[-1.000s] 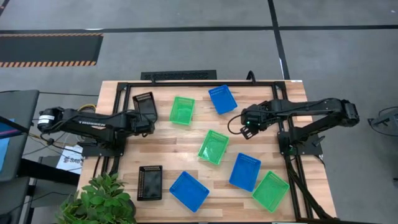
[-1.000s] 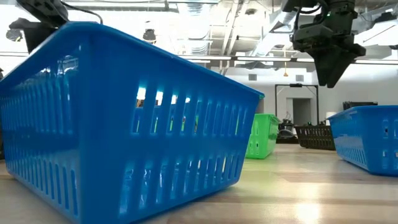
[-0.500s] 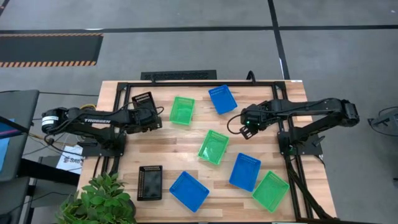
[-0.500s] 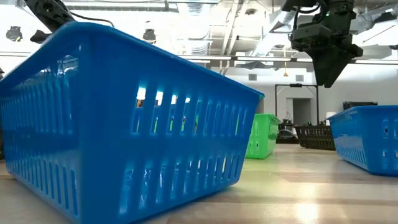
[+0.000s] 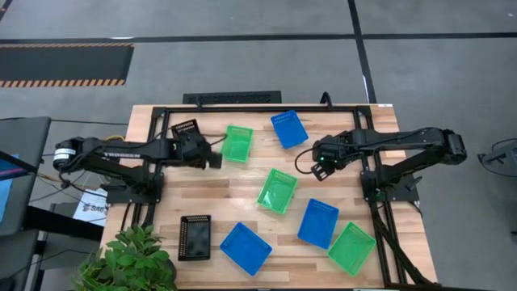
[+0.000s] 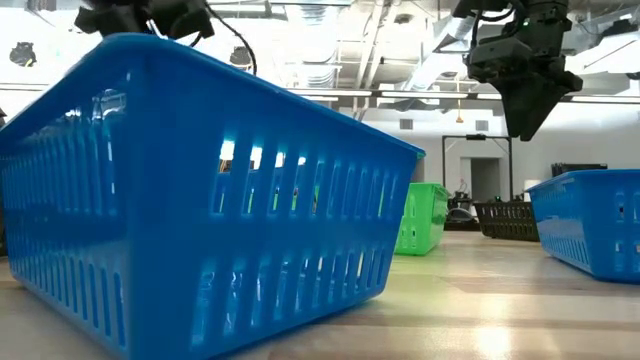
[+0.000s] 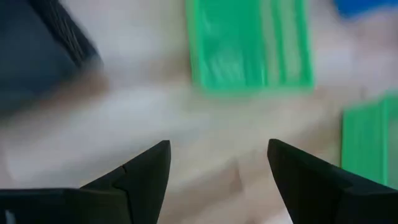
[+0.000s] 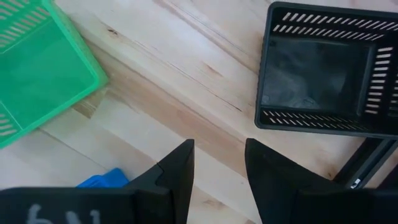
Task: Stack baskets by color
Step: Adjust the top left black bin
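- Left gripper [image 5: 212, 157] stretched over the table's far left part, just beside the far green basket [image 5: 237, 143]; fingers spread wide, nothing between them, bare wood below.
- Right gripper [image 5: 309, 165] held above the table [image 5: 234, 190] between the far blue basket [image 5: 289, 128] and the middle green basket [image 5: 277, 191]; fingers partly apart, holding nothing.
- Far-left corner: one black basket [image 5: 185, 127], behind the left arm.
- Near edge, left to right: second black basket [image 5: 195, 238], blue basket [image 5: 245, 248], another blue basket [image 5: 318, 223], third green basket [image 5: 350, 248].
- All nine apart, none stacked.
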Tool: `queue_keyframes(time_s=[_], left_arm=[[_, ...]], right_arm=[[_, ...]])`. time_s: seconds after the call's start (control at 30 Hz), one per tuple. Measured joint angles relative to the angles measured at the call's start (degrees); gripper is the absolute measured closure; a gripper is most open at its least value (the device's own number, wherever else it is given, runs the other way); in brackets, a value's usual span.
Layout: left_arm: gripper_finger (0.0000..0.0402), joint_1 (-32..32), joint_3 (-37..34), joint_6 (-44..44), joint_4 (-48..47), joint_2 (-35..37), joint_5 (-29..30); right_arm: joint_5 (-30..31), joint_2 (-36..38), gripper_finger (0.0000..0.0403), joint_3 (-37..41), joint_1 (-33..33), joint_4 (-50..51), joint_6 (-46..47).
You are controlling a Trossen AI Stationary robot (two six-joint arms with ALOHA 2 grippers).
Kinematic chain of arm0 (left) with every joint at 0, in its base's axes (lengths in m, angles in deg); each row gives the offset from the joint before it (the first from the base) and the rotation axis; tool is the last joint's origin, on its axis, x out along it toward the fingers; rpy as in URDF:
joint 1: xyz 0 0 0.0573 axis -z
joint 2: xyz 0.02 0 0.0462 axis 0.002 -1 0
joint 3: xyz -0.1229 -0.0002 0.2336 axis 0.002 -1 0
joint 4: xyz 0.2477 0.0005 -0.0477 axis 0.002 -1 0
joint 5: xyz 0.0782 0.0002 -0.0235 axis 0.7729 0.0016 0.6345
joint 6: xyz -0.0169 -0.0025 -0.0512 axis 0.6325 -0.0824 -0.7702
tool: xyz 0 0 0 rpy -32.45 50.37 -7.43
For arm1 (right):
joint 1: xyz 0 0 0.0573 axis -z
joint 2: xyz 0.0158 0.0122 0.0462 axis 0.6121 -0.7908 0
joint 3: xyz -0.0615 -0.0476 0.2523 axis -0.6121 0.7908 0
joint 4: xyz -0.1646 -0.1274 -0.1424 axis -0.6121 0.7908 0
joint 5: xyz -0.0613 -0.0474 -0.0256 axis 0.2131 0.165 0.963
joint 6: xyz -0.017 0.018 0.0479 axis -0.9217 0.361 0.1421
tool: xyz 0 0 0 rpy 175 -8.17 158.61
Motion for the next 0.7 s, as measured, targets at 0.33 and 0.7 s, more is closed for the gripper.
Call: queue_keyframes(time_s=[0.33,0.7], left_arm=[[0.0145,-12.2,0.9,-2.3,-5.6,-5.4,5.1],[0.0145,-16.8,0.9,3.3,-0.1,-13.1,4.6]], right_arm=[[1.0,0.0,0.0239,0.0,0.0,-1.7,-0.1],[3.2,0.0,0.0242,0.0,2.4,-2.0,1.6]])
